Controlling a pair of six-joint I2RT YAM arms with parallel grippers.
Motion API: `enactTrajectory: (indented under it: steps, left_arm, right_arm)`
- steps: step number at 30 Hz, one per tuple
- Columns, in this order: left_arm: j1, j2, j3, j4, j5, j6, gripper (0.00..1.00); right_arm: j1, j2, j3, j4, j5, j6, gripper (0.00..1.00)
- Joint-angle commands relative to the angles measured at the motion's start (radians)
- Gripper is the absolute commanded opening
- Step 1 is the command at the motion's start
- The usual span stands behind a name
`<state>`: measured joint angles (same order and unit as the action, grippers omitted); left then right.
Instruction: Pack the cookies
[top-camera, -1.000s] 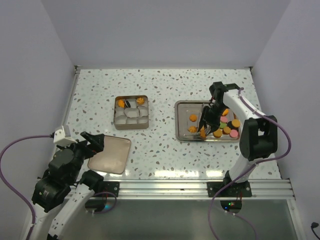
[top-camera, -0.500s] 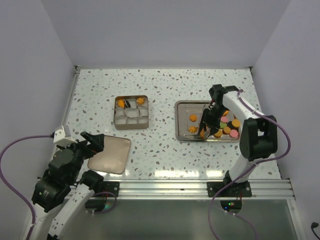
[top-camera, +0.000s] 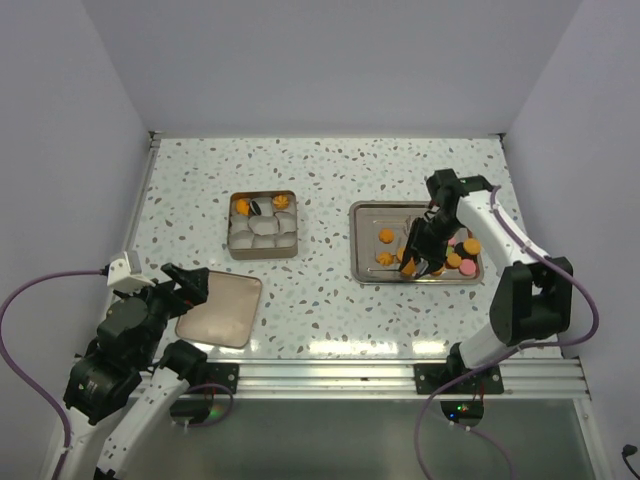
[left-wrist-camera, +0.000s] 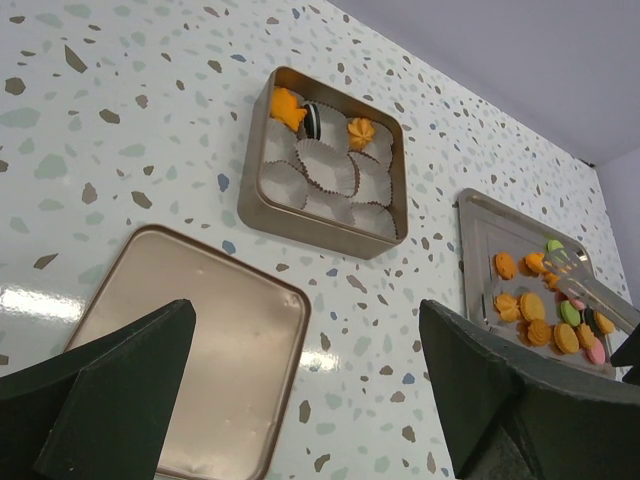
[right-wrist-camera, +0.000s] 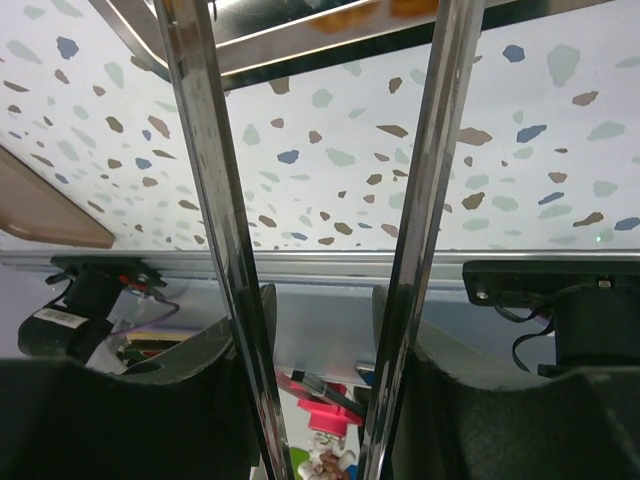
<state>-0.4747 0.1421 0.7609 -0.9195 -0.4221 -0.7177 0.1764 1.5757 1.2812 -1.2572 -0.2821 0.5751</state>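
Several cookies (top-camera: 458, 258), mostly orange with some pink and green, lie in the steel tray (top-camera: 362, 245) at the right; in the left wrist view the cookies (left-wrist-camera: 548, 322) show there too. My right gripper (top-camera: 428, 238) is part open, holding metal tongs (right-wrist-camera: 215, 200), whose tips reach down over the tray's near part. An orange cookie (right-wrist-camera: 345, 17) shows at the tong tips; whether it is pinched I cannot tell. The square tin (top-camera: 263, 225) holds white paper cups, with two orange cookies and a dark one (left-wrist-camera: 312, 120) in its far row. My left gripper (left-wrist-camera: 307, 320) is open and empty.
The tin's flat lid (top-camera: 220, 308) lies upside down at the near left, just under my left gripper (top-camera: 188, 285). The aluminium rail (top-camera: 400, 372) runs along the table's near edge. Grey walls close the table on three sides.
My right arm has swung slightly to the right, with the tongs still over the tray's near part. The left arm has not moved.
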Motion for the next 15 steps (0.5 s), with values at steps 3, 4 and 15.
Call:
enactTrajectory:
  steps: [3, 4, 15]
  left_arm:
    - [-0.004, 0.004, 0.000, 0.065, 0.011, 0.018, 1.00]
    - [-0.005, 0.004, 0.000, 0.065, 0.011, 0.018, 1.00]
    - [-0.005, -0.009, 0.002, 0.064, 0.011, 0.018, 1.00]
  right_arm:
    - [0.000, -0.046, -0.043, -0.013, -0.038, 0.023, 0.46]
    - [0.000, -0.040, -0.051, -0.007, -0.039, 0.023, 0.46]
    - [0.000, 0.043, -0.003, 0.045, -0.048, 0.028, 0.45]
